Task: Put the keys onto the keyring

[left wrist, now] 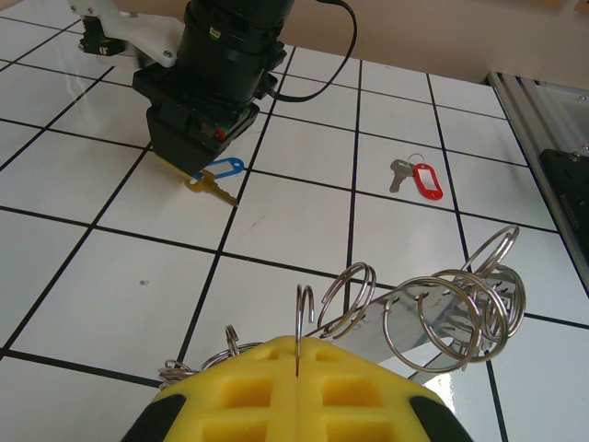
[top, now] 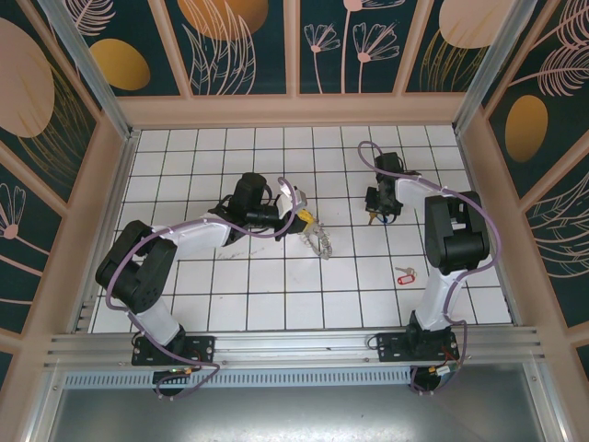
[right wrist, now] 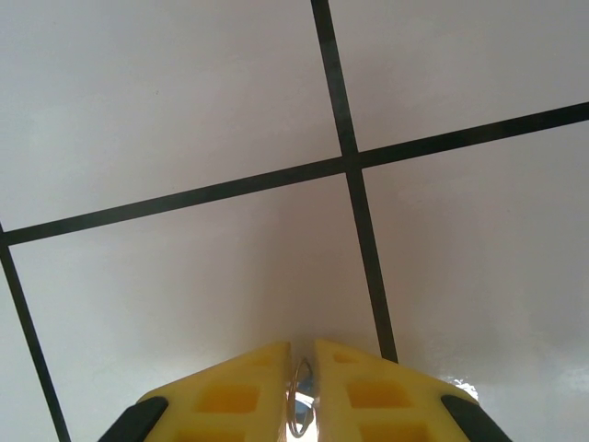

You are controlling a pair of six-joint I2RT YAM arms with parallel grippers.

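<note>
White tiled surface [top: 276, 295]: your left claw [left wrist: 297, 348] gripped the keyring [left wrist: 446, 313] near its centre; your right claw [right wrist: 302, 359] pinched the blue-tagged key [left wrist: 217, 179] nearby. Threading seemed next, requiring key-to-loop alignment. The red-tagged key [left wrist: 420, 178] lay apart.

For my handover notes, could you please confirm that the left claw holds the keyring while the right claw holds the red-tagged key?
Not quite. The left wrist view shows the right claw holding the blue-tagged key; the red-tagged key lies loose on the tiles. The left claw does hold the keyring.
</note>
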